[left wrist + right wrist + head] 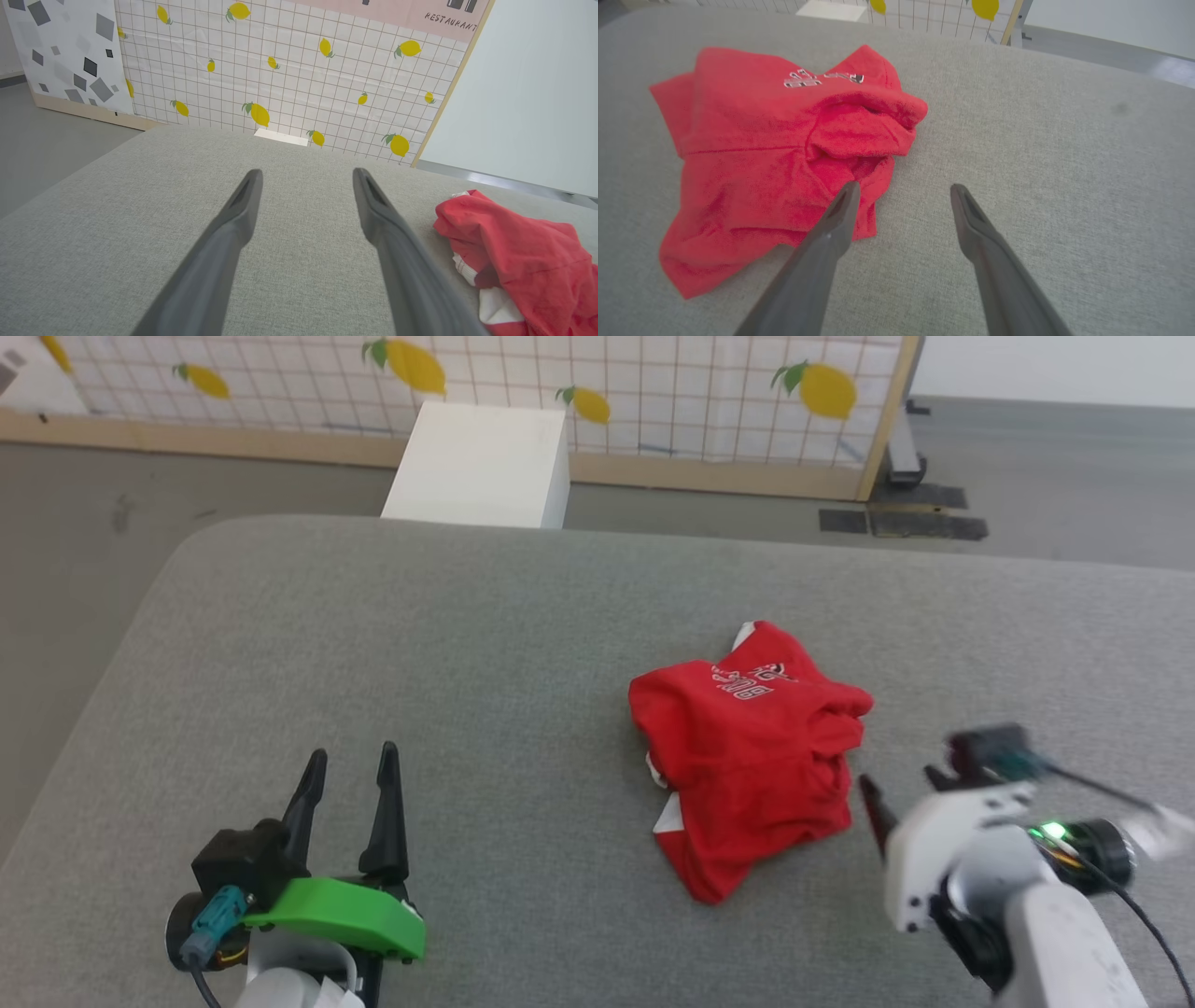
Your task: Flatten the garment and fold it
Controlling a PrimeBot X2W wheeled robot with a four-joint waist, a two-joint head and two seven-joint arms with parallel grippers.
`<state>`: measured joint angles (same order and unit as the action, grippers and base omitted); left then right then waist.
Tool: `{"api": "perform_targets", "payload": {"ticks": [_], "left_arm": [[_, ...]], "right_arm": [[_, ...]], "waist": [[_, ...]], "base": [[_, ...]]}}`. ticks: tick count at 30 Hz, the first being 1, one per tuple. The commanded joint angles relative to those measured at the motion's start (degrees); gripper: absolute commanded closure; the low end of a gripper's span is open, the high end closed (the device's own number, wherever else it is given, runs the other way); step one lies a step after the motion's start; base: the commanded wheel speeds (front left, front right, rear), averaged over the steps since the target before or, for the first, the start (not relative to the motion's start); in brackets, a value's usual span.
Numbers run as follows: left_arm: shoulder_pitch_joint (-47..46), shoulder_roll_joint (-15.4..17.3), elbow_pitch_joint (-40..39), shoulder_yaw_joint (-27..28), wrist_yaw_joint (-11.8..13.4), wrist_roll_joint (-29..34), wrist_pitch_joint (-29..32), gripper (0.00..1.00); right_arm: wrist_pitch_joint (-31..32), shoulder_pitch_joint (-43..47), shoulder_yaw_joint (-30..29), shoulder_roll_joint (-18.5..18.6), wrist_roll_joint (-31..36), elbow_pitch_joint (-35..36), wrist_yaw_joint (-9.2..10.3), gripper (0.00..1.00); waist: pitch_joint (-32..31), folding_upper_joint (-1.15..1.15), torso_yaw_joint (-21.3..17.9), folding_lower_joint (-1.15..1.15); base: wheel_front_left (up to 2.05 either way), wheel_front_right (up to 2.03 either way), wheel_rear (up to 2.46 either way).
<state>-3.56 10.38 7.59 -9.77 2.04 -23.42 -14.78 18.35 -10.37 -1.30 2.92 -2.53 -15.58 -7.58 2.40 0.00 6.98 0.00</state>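
Note:
The red shorts (pixel 752 747) lie crumpled in a heap on the grey cushioned surface (pixel 467 644), white lettering facing up near the far side and bits of white trim at the left edge. My right gripper (pixel 901 189) is open just beside the heap's right edge, its left finger tip over the cloth's border (pixel 784 154), nothing between the fingers. In the head view the right gripper (pixel 910 784) sits at the lower right, blurred. My left gripper (pixel 350 756) stands open well to the left of the shorts, empty; the left wrist view shows the left gripper (pixel 306 172) with the shorts (pixel 518 252) off to its right.
A white box (pixel 481 462) stands on the floor beyond the surface's far edge, in front of a lemon-patterned grid panel (pixel 653 383). Grey floor lies to the left of the surface. Bare fabric spreads around the heap on all sides.

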Motion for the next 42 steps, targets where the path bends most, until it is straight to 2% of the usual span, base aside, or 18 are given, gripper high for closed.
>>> {"api": "perform_targets", "payload": {"ticks": [1, 7, 16, 17, 18, 19, 23, 28, 34, 38, 40, 41, 42], "left_arm": [[-0.02, -0.65, -0.21, 0.53, -0.54, 0.66, -0.21, 0.00], [-0.72, -2.86, -0.18, 2.15, -2.18, 2.12, -0.21, 0.00], [-1.93, -5.09, 0.07, 4.37, -4.53, 3.83, -0.21, 0.00], [-1.99, -5.26, 0.09, 4.64, -4.73, 4.01, -0.21, 0.00], [-2.01, -5.40, 0.11, 4.87, -4.89, 4.15, -0.21, 0.00], [-1.96, -5.53, 0.21, 5.11, -5.10, 4.32, -0.21, 0.00], [-2.10, -5.94, 0.61, 5.67, -6.21, 4.90, -0.21, 0.00], [-2.03, -6.25, 1.30, 5.67, -7.12, 5.25, -0.21, 0.00], [-2.02, -6.58, 2.23, 4.77, -7.81, 5.36, -0.21, 0.00], [-2.42, -6.76, 2.70, 4.36, -8.08, 5.13, -0.21, 0.00], [-2.51, -6.83, 3.11, 4.25, -8.22, 4.95, -0.21, 0.00], [-2.50, -6.85, 3.19, 4.21, -8.25, 4.94, -0.21, 0.00], [-2.48, -6.88, 3.31, 4.19, -8.28, 4.91, -0.21, 0.00]], "right_arm": [[4.83, -2.15, 1.32, -0.04, 1.19, -1.27, 0.09, 0.00], [19.53, -7.80, 7.07, 1.24, 3.36, -5.62, 0.09, 0.00], [25.48, -9.76, 8.49, 2.44, 2.99, -10.11, 0.09, 0.00], [25.65, -9.67, 8.22, 2.39, 2.60, -10.47, 0.09, 0.43], [25.80, -9.58, 8.27, 2.33, 2.21, -10.70, 0.09, 0.75], [25.49, -9.57, 8.46, 2.27, 1.55, -10.65, 0.09, 1.00], [22.07, -10.09, 6.53, 2.24, -2.19, -7.91, 0.09, 1.00], [17.79, -8.25, -1.88, 2.12, -4.46, -0.75, 0.09, 1.00], [20.55, 1.58, -13.80, 1.03, -3.31, 5.52, 0.09, 1.00], [22.15, 7.05, -15.40, 0.21, -5.04, 6.47, 0.09, 1.00], [21.01, 8.16, -15.64, 0.03, -7.03, 6.81, 0.09, 1.00], [20.09, 8.30, -15.49, 0.01, -8.29, 6.86, 0.09, 0.61], [18.62, 8.26, -15.79, 0.00, -9.87, 6.94, 0.09, 0.00]], "waist": [[1.55, 0.00, 1.33, 0.00], [4.09, 0.00, 3.41, 0.00], [6.65, 0.00, 5.39, 0.00], [6.83, 0.00, 5.38, 0.00], [6.89, 0.00, 5.31, 0.00], [6.93, 0.00, 5.13, 0.00], [6.23, 0.00, 3.50, 0.00], [4.15, 0.00, 1.20, 0.00], [2.61, 0.00, -0.57, 0.00], [2.70, 0.00, -1.02, 0.00], [2.77, 0.00, -1.34, 0.00], [2.75, 0.00, -1.43, 0.00], [2.69, 0.00, -1.54, 0.00]], "base": [[0.00, 0.00, 0.00], [0.00, 0.00, 0.00], [0.00, 0.00, 0.00], [0.00, 0.00, 0.00], [0.00, 0.00, 0.00], [0.00, 0.00, 0.00], [0.00, 0.00, 0.00], [0.00, 0.00, 0.00], [0.00, 0.00, 0.00], [0.00, 0.00, 0.00], [0.00, 0.00, 0.00], [0.00, 0.00, 0.00], [0.00, 0.00, 0.00]]}}
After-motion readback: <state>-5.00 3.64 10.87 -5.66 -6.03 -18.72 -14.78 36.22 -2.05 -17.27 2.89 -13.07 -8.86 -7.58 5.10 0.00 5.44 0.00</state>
